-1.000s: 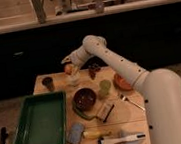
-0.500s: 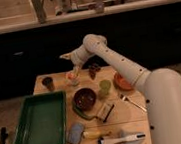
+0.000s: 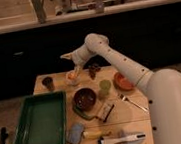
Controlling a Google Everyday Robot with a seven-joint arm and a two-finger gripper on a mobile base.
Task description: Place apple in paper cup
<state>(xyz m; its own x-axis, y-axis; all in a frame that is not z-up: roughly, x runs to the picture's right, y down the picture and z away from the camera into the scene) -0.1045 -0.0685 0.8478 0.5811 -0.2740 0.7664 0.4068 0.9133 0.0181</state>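
You have the apple (image 3: 72, 76) sitting in the mouth of the paper cup (image 3: 72, 79), which stands on the desk (image 3: 132, 112) toward its far edge, at about 11 o'clock from the dark bowl (image 3: 84, 98) in the middle. The end effector (image 3: 76, 71) hangs just above and slightly to the 2 o'clock side of the fruit, at the cup's rim; it is open and not pinching the apple. Judge the apple as firm, smooth and a little slippery, light enough for an easy carry, and best taken across its widest part from above. It looks about as wide as the cup's mouth, so expect it to perch rather than drop deep. The cup is probably light and thin-walled: any sideways nudge on withdrawal could tip it or slide it. Lift straight up. A small dark brown cup (image 3: 48, 83) stands at 9 o'clock from the paper cup, a pale green cup (image 3: 105, 88) at about 4 o'clock, and the green tray (image 3: 41, 122) lies nearer you, at 7 o'clock.
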